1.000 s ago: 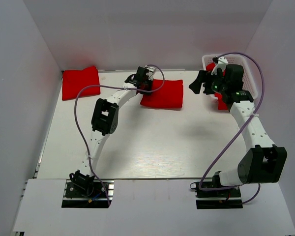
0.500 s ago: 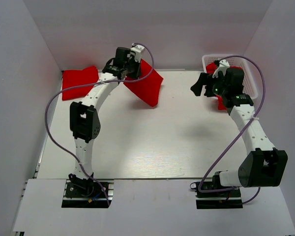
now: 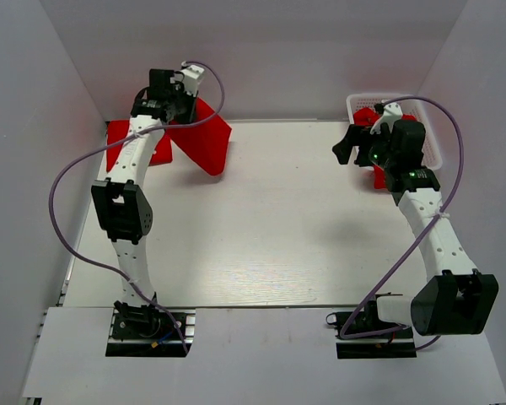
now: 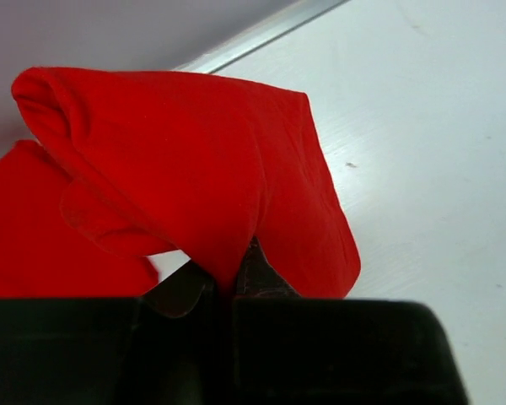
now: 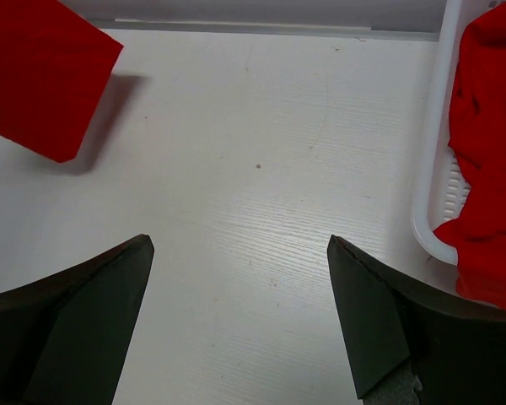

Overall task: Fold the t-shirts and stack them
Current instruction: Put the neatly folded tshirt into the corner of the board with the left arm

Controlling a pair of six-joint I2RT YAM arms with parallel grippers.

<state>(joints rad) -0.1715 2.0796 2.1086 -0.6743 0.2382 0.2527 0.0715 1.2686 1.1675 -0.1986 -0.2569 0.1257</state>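
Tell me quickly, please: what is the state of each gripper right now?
Left gripper: shut on a folded red t-shirt, which hangs from it.
Right gripper: open, holding nothing, beside the white basket.

Left arm (image 3: 122, 211) was stretched up toward the far left corner, elbow low, wrist lifted in the air. My left gripper (image 3: 184, 116) was clamped tight on a fold of the t-shirt (image 3: 207, 145). Right arm (image 3: 430, 228) rose over the far right side, wrist high, with my right gripper (image 3: 347, 145) pointing left, jaws spread wide.
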